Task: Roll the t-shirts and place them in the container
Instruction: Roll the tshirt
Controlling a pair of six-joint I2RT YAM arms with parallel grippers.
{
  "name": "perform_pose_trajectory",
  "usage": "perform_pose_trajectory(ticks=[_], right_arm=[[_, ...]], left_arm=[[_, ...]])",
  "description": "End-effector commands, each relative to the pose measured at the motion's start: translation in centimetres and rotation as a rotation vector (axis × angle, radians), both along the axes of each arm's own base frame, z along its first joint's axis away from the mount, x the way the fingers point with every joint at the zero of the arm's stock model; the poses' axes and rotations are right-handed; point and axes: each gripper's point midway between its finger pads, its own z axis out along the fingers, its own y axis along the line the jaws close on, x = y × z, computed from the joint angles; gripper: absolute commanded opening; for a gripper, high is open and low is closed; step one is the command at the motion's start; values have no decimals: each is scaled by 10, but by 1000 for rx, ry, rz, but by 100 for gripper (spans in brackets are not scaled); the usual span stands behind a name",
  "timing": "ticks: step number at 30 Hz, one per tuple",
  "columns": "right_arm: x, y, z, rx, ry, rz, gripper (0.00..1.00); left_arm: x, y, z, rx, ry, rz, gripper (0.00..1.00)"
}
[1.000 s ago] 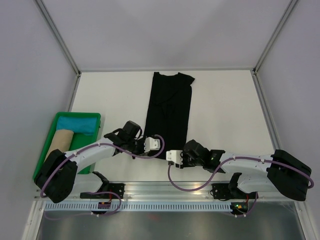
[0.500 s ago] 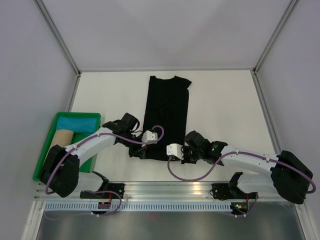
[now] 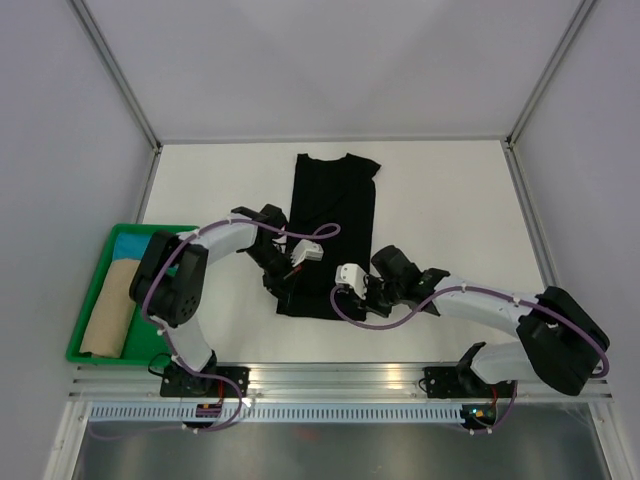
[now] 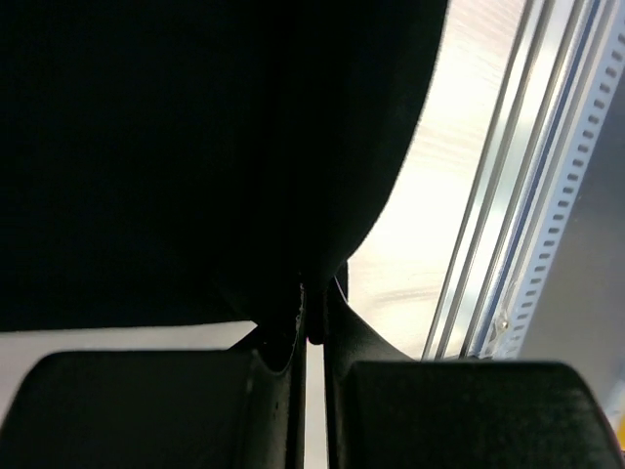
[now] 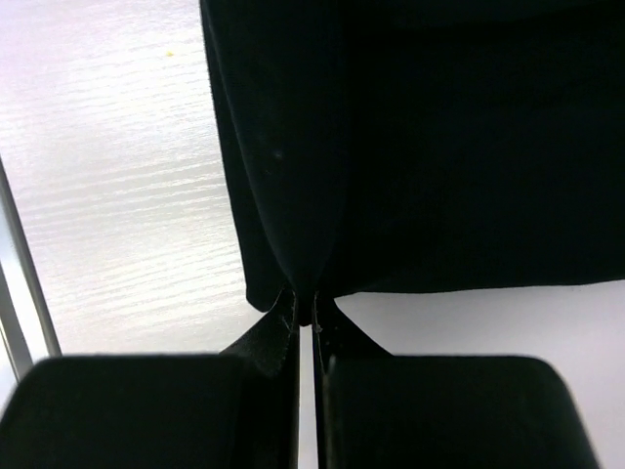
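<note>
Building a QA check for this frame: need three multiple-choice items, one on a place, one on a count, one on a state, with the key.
1. Where is the green tray?
A) near left of the table
B) far right corner
C) table centre

2. How many cloth rolls lie in the tray?
A) none
B) two
C) four

3. How do the grippers stand at the black t-shirt's near hem?
A) both open
B) only the right shut
C) both shut on it

Key:
1 A, it sits beside the left arm.
2 B, a tan roll and a turquoise roll.
3 C, the wrist views show the left gripper and the right gripper each pinching the hem.
</note>
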Motion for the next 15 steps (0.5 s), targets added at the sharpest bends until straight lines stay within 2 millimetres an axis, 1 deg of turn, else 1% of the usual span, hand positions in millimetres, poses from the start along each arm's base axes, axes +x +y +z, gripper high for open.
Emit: perform_pose_trajectory(ticks=[1, 3, 6, 9, 10, 11, 14, 15], right_arm=[[4, 1, -5, -26, 52, -14, 0], [7, 1, -6, -29, 51, -25, 0], [18, -2, -5, -28, 36, -86, 3], [26, -5, -1, -10, 24, -136, 9], [30, -10, -2, -14, 14, -166, 13], [35, -11, 1, -2, -3, -186, 24], [41, -13, 11, 17, -18, -226, 37], [45, -14, 17, 27, -32, -241, 38]], left_arm=[[-7, 2, 0, 56, 160, 82, 6], [-2, -1, 4, 25, 111, 81, 6], [10, 2, 1, 12, 12, 80, 8], [24, 3, -7, 28, -45, 94, 16], [31, 1, -8, 25, -70, 109, 20], [34, 0, -9, 22, -85, 113, 21], [43, -2, -11, 25, -104, 129, 23], [44, -2, -12, 29, -106, 133, 23]])
